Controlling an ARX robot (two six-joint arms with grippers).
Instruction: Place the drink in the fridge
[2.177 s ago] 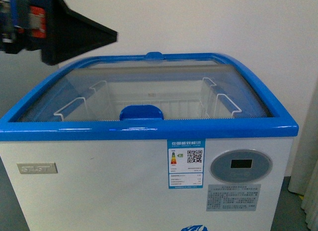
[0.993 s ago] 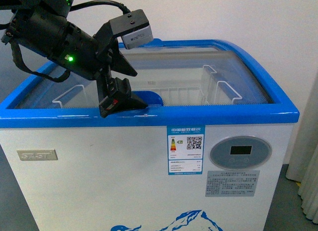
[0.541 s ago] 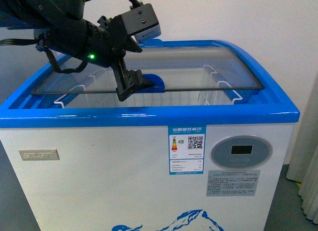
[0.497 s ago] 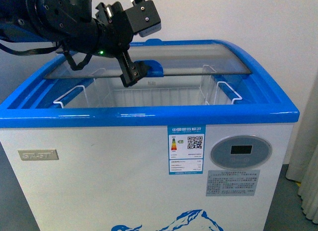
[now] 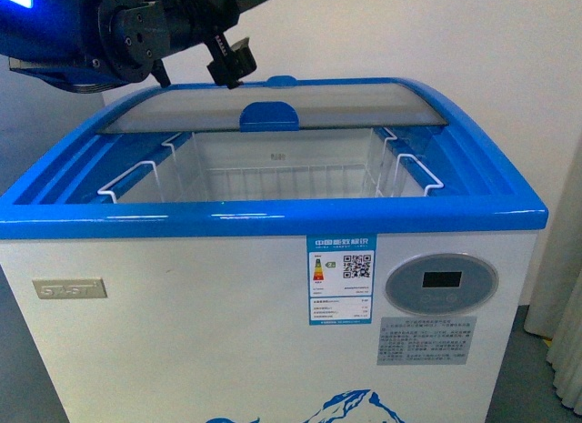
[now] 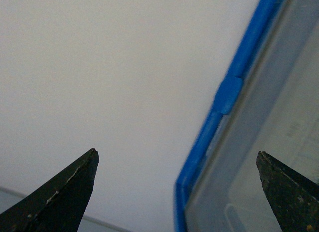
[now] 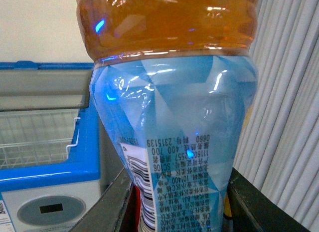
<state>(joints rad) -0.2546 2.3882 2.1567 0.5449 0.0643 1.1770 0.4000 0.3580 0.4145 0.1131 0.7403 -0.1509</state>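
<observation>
White wall (image 5: pixel 409 32), open fridge (image 5: pixel 227 305); left end effector (image 6: pixel 175 153) apart; drink (image 7: pixel 169 107) clamped in right end effector (image 7: pixel 179 194), wrist view only.

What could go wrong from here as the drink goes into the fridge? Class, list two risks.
The left gripper hangs near the glass lid; the arm bringing the drink might clip it. The fridge is open only in front, so the drink could strike the lid edge or wire basket.

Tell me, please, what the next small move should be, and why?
Probably carry the drink over the open fridge: its glass lid sits slid back, the left gripper is open above it, and the right gripper holds the drink outside the fridge.
</observation>
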